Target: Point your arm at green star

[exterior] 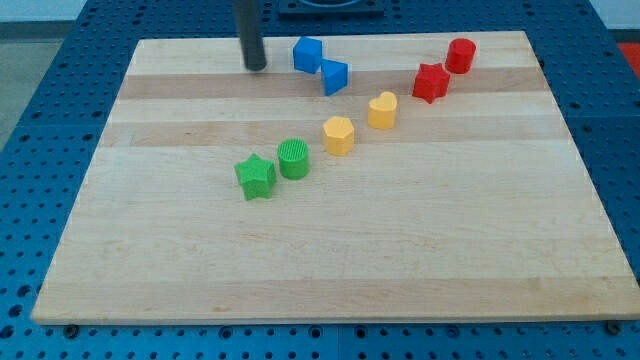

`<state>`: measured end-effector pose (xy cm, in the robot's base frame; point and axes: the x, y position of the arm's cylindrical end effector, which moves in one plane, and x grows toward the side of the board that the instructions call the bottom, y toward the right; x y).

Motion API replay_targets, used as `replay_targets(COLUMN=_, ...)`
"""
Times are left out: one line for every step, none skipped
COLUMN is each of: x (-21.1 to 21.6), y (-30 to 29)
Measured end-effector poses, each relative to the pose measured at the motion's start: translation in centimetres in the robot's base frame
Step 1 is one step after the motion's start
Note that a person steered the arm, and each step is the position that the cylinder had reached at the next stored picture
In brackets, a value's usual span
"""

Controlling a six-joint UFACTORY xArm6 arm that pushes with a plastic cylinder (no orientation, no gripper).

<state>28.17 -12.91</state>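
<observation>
The green star lies on the wooden board, left of the middle. A green cylinder sits just to its right, close to touching it. My tip stands near the board's top edge, almost straight above the green star in the view and well apart from it. The tip is just left of a blue block.
A second blue block lies right of the first. Two yellow blocks run diagonally up to the right. A red star and a red cylinder sit at the top right.
</observation>
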Motion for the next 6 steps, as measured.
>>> replay_targets(x=9.0, y=-2.7)
replay_targets(x=20.9, y=-3.3)
replay_targets(x=29.8, y=-1.5)
replay_targets(x=29.0, y=2.2)
replay_targets(x=25.6, y=6.0)
replay_targets(x=23.1, y=6.4)
